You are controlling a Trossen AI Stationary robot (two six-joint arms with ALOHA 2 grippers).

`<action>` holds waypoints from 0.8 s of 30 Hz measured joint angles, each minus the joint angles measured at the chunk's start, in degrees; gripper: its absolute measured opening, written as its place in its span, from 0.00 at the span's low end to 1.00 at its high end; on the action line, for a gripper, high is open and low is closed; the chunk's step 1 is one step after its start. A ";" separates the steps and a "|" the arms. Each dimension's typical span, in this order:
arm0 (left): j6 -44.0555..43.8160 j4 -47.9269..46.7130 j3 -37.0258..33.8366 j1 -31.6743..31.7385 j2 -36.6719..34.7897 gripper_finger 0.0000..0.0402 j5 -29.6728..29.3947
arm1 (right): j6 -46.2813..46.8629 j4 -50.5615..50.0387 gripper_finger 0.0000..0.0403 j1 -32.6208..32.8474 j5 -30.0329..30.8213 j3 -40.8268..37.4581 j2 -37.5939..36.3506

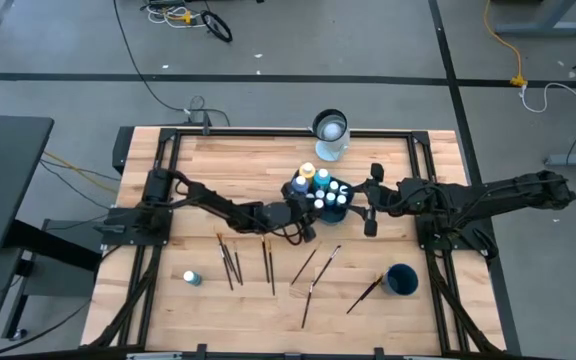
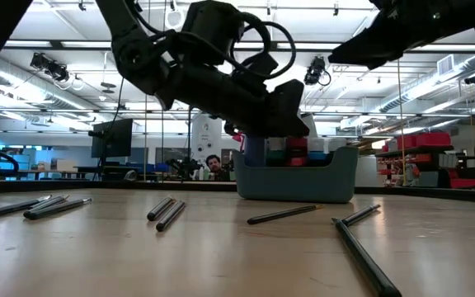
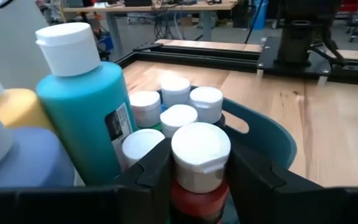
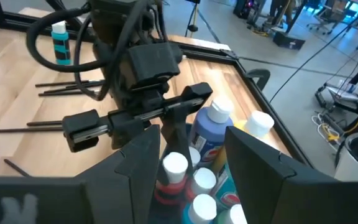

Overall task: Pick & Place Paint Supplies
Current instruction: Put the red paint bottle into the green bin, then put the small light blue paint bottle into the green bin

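My left gripper (image 3: 201,180) is at the left side of the teal bin (image 1: 336,208) in the middle of the table, part open around a small red paint bottle with a white cap (image 3: 200,152). The bin holds a tall teal bottle (image 3: 86,106), a blue bottle (image 4: 211,127), a yellow bottle (image 4: 257,123) and several small white-capped bottles (image 3: 178,99), all standing upright. My right gripper (image 4: 194,146) is open and empty just right of the bin (image 1: 371,205). Several dark brushes (image 1: 268,262) lie flat on the table nearer the front edge. My left gripper has the red bottle between its two fingers, not yet closed on it. The fingers come from the table's left, slanting down. The bottle stands upright among the other bottles inside the bin's rim; its bottom is hidden.
A small teal bottle (image 1: 191,278) stands alone at the front left. A dark blue cup (image 1: 401,279) stands at the front right, with a brush (image 1: 365,294) beside it. A clear glass jar (image 1: 330,135) stands at the far edge behind the bin.
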 joint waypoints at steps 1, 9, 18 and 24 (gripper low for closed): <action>-0.34 -0.22 0.00 0.19 0.00 0.33 0.88 | -0.39 0.02 0.46 0.02 0.00 -0.01 0.00; 4.18 -1.12 -0.04 0.49 0.00 0.44 2.78 | -1.14 1.00 0.46 0.02 -0.03 0.00 0.02; 4.68 0.71 -0.19 0.40 -0.06 0.52 2.66 | -1.15 2.64 0.46 0.02 -0.17 0.00 0.02; 10.05 2.29 -0.27 -1.43 -4.42 0.51 2.44 | 0.16 2.71 0.46 0.02 -0.17 0.00 0.02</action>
